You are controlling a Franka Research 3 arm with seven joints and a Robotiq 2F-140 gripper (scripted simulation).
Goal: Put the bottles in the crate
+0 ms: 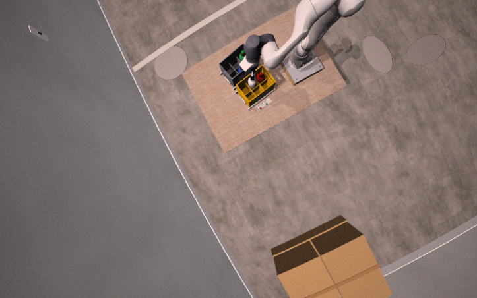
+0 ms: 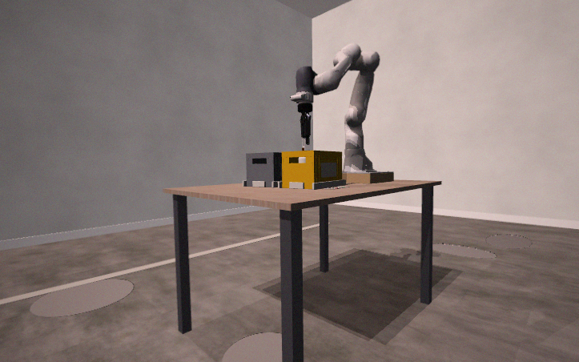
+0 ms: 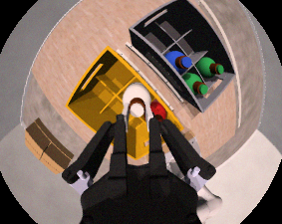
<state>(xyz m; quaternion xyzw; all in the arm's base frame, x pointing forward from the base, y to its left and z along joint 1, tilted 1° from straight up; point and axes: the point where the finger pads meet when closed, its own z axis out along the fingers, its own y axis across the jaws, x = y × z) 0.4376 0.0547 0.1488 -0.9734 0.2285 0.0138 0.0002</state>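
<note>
Gripper [image 3: 139, 119] pointing down, fingers clamped on the neck of a white bottle [image 3: 136, 103], over the near right end of a yellow crate [image 3: 91, 91]. Red-capped bottle [image 3: 157, 112] just right of it, in the same crate. Farther right, a black crate [image 3: 149, 34] with one blue-labelled bottle [image 3: 175, 59] and two green-labelled bottles [image 3: 208, 66]. Both crates on a wooden table [image 3: 77, 22]. Brown box [image 3: 44, 139] low at the left.

Two crates [image 1: 255, 88] side by side
</note>
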